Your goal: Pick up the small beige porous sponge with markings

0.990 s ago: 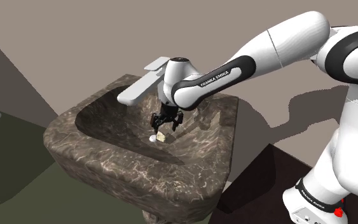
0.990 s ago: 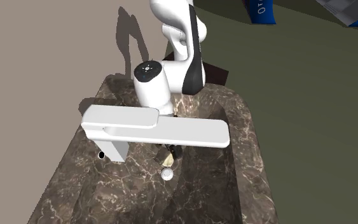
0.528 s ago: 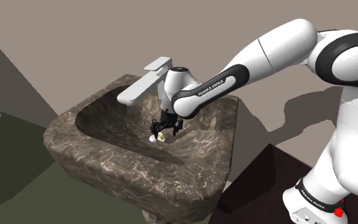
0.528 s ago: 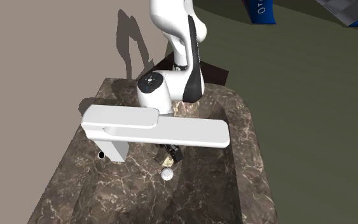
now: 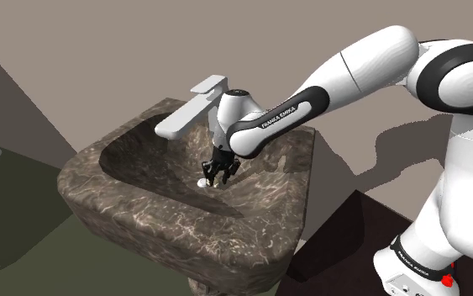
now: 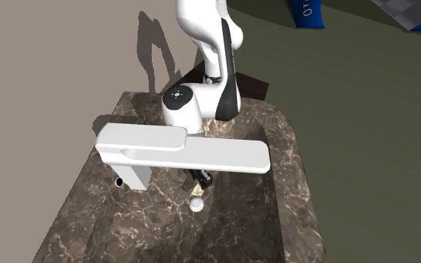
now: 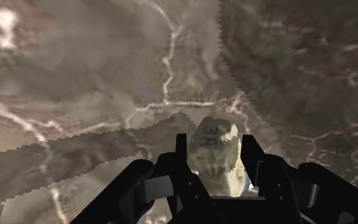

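One white arm (image 5: 356,66) reaches from its stand (image 5: 412,274) down into a dark, white-veined marble sink (image 5: 146,212), passing just beside the flat white faucet (image 5: 191,116).

Shoulder view: the black claw (image 5: 219,173) points down into the basin below the faucet's spout, close to the basin floor. A small white drain plug (image 5: 202,180) lies just beside it, on this view's left. Whether the claw tips touch the floor cannot be told.

Second exterior view: the faucet (image 6: 182,153) spans the middle of the sink (image 6: 294,205) and covers most of the hand. The claw (image 6: 201,180) shows beneath the faucet's edge, and the drain plug (image 6: 196,204) lies just below it in this view. The arm (image 6: 210,33) comes down from the top edge, where a blue item (image 6: 309,13) stands on the dark olive floor.

Wrist view: the claw (image 7: 215,145) pinches the sponge (image 7: 217,160), with one black finger (image 7: 182,153) pressed against each of its sides. The sponge is small, beige and pitted, with dark markings near its far end, and it juts out a little past the fingertips. Behind it lies the veined basin surface, crossed by a jagged-edged shadow. Whether the sponge rests on that surface or hangs clear of it cannot be told.
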